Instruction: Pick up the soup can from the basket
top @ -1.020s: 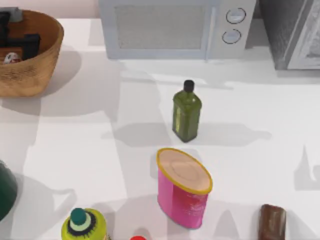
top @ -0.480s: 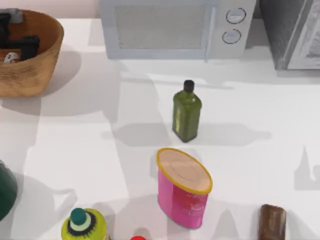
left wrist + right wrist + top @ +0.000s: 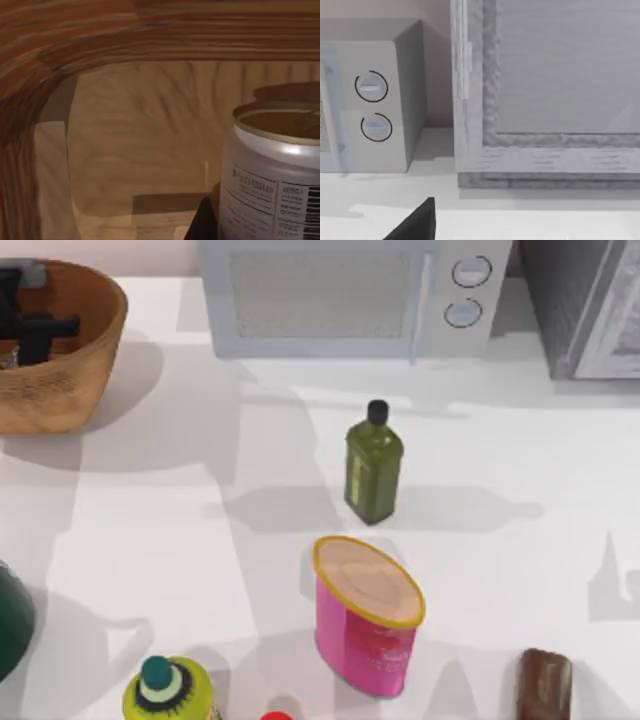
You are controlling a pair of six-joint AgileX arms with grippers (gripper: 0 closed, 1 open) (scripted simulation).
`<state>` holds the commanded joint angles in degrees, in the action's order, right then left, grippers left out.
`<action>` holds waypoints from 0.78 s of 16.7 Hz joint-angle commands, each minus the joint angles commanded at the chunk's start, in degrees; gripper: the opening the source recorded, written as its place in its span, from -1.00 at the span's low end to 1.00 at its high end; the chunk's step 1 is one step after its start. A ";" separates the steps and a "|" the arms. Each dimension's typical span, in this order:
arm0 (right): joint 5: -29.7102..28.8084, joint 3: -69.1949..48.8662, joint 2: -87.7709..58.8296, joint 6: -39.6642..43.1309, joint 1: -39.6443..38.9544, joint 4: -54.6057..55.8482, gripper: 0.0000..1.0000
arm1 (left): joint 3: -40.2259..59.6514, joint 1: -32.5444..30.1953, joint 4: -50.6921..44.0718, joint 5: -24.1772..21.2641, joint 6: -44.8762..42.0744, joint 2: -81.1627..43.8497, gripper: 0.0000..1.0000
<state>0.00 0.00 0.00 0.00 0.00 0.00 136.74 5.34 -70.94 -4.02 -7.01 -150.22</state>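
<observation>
Left wrist view, nearest first: one dark finger (image 3: 204, 222) of the left hand (image 3: 40, 330) stands just beside the lower wall of the soup can (image 3: 272, 175). The can's side is white with small printed text and a barcode; its round end is rimmed and gold-brown. Whether that finger touches the can cannot be told, and whether the hand is wide, narrow or holding the can cannot be told either. Beyond the finger and the can lies the tan inner floor and wall of the basket (image 3: 90, 55), with its ribbed coils curving around above the can.

Top view: the left hand is down inside the basket (image 3: 85, 380), at the far left corner of the worktop (image 3: 200, 570). A small part of the soup can (image 3: 10, 358) shows just beside the hand, inside the basket and close to its left wall.

Items out from the left hand, toward the worktop's right:
- Microwave (image 3: 350, 295), at the far edge, near the basket.
- Dark green bottle (image 3: 374, 465), upright, well apart from the hand.
- Pink canister (image 3: 365, 615) with a gold rim, nearer the front edge than the bottle.
- Yellow-green bottle (image 3: 170, 690) with a teal cap, at the front edge.
- Brown object (image 3: 545, 685), at the front right.

Right wrist view: a dark part of the right hand (image 3: 417, 222) shows above the worktop, with the microwave's two dials (image 3: 372, 107) and a grey appliance (image 3: 550, 100) beyond it. Its opening cannot be told.
</observation>
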 joint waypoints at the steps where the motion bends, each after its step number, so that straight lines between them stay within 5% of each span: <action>1: 0.00 0.00 0.00 0.00 0.00 0.00 1.00 | 0.00 0.00 0.00 0.00 0.00 0.00 -0.81; 3: 0.00 0.00 0.00 0.00 0.00 0.00 1.00 | 0.00 0.00 0.00 0.00 0.00 0.00 -1.00; 13: 0.00 0.00 0.00 0.00 0.00 0.00 1.00 | -2.52 0.14 -0.05 0.43 0.68 4.07 -1.00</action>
<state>0.00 0.00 0.00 0.00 0.00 0.00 134.21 5.48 -70.99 -3.59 -6.33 -146.16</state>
